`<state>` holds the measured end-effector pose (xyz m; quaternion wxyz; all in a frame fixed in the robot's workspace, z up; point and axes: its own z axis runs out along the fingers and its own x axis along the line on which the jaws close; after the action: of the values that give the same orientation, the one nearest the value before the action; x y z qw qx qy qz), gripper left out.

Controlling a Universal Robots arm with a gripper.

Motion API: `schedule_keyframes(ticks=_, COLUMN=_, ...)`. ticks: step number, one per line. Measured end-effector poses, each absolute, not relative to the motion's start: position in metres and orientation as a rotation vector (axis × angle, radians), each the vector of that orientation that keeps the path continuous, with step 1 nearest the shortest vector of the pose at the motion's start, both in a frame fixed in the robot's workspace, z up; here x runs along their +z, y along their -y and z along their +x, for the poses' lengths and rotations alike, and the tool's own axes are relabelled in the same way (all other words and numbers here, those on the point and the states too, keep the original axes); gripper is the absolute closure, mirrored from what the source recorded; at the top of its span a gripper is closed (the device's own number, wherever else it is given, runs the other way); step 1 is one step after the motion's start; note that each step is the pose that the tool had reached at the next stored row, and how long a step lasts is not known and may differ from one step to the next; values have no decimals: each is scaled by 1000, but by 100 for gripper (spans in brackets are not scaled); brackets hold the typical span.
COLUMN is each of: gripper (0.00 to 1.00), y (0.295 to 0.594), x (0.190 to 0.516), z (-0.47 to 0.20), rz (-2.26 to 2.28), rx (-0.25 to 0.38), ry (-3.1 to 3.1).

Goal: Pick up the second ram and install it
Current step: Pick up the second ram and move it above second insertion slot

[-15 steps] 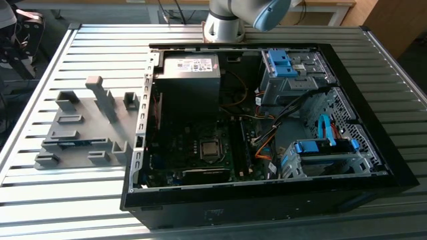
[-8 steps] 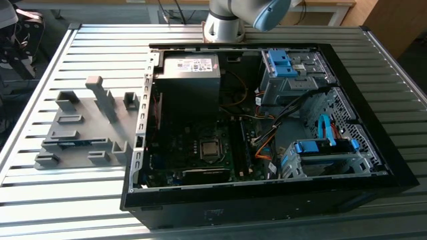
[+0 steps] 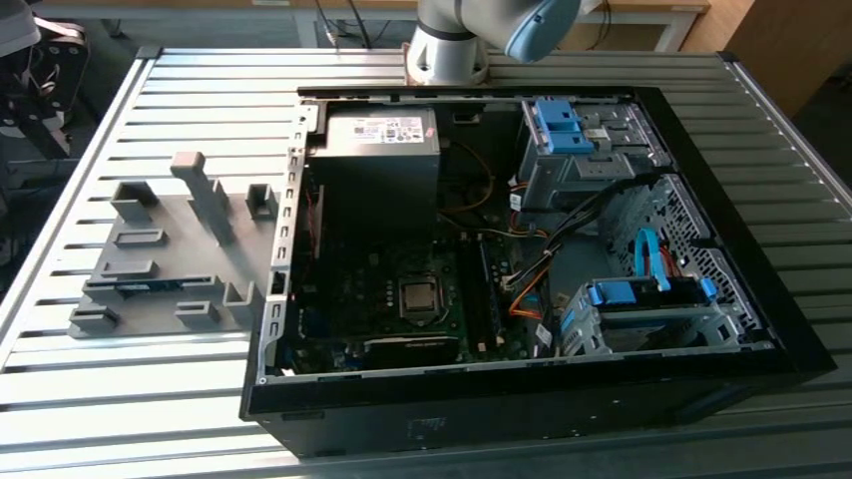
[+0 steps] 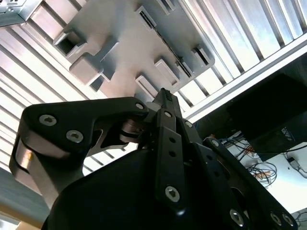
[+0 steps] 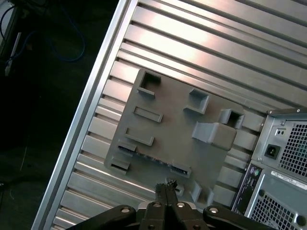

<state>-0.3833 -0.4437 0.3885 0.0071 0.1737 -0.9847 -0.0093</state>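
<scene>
The end effector [image 5: 166,188] hangs in the air with its two black fingers pressed together. It holds nothing. In both wrist views the closed tips [image 4: 164,98] point down at a gray holder block [image 5: 182,124], but they are high above it and do not touch it.

The second ram [image 5: 152,158] sits in that gray holder block. It stands on its thin edge, tucked into a pair of little slots, one at each end. In the exterior view it shows as a thin blue-green strip [image 3: 147,285] near the front edge of the block [image 3: 174,249].

The block lies flat on the worktop [image 3: 134,399], which is silver metal with long ridges. It has some small pockets and a few posts that stick up.

Just beside the block, on the exterior view's right, is a big black computer case [image 3: 533,399] lying on its side with the cover off. Inside I can see a green board [image 3: 399,299], a gray power box [image 3: 383,135], some blue clips [image 3: 566,125] and a bunch of wires. The robot arm [image 3: 460,40] stands on the worktop behind the case.
</scene>
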Motion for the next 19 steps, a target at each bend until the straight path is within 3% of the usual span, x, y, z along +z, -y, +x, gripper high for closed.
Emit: schedule_keyframes(ticks=19, gripper=89, y=444, x=388, z=-383, rz=643, rx=-28, ry=3060)
